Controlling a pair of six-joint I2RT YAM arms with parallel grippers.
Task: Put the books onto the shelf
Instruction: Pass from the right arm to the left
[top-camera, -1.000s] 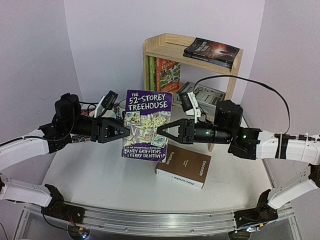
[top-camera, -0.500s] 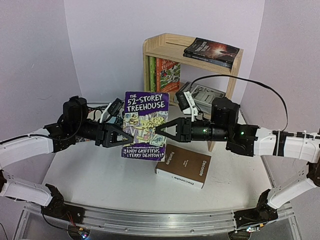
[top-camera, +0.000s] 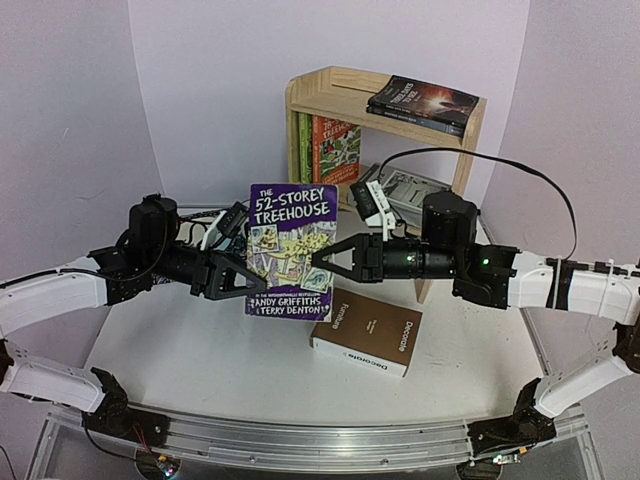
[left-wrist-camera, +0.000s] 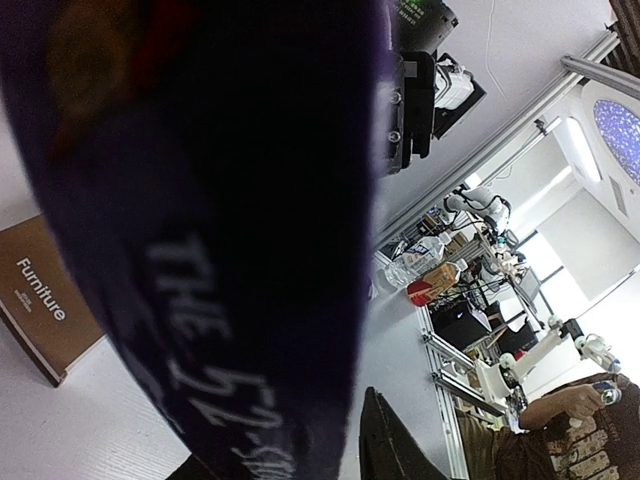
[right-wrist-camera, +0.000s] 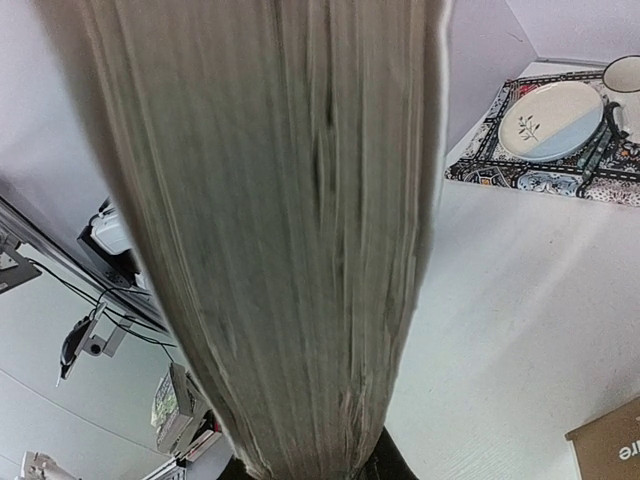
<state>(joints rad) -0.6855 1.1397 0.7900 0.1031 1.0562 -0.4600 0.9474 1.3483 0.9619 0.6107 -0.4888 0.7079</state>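
The purple Treehouse book (top-camera: 290, 240) is held upright in the air, its page edge clamped in the right tool (top-camera: 322, 260). The left tool (top-camera: 252, 275) has been lowered and narrowed around the spine; a grip cannot be confirmed. A handover is judged likely before the shelf (top-camera: 330, 90), behind the right tool, is reached.

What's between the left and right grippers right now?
The Treehouse book stands upright between the left gripper and right gripper, seen in the top view.
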